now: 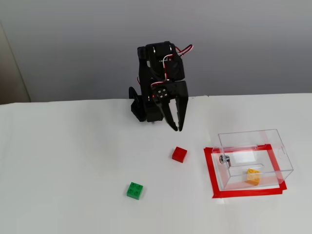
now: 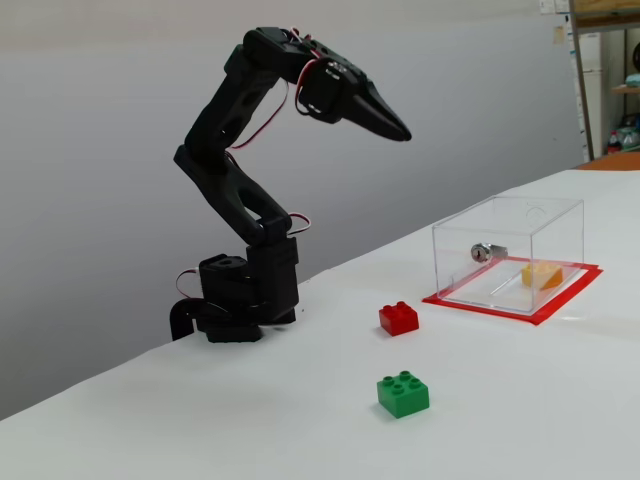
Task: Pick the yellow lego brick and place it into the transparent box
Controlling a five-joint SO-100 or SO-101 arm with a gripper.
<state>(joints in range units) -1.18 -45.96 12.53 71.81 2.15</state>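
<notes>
Two black jaws are hanging closed above the counter near the arm's base, gripping nothing. With the placing apparently done, the sensible move is folding the arm home smoothly, clear of the red brick below. Well apart to the right in both fixed views, the yellow lego brick is lying inside the transparent box, a small orange-yellow block, tilted, its studs hard to make out.
</notes>
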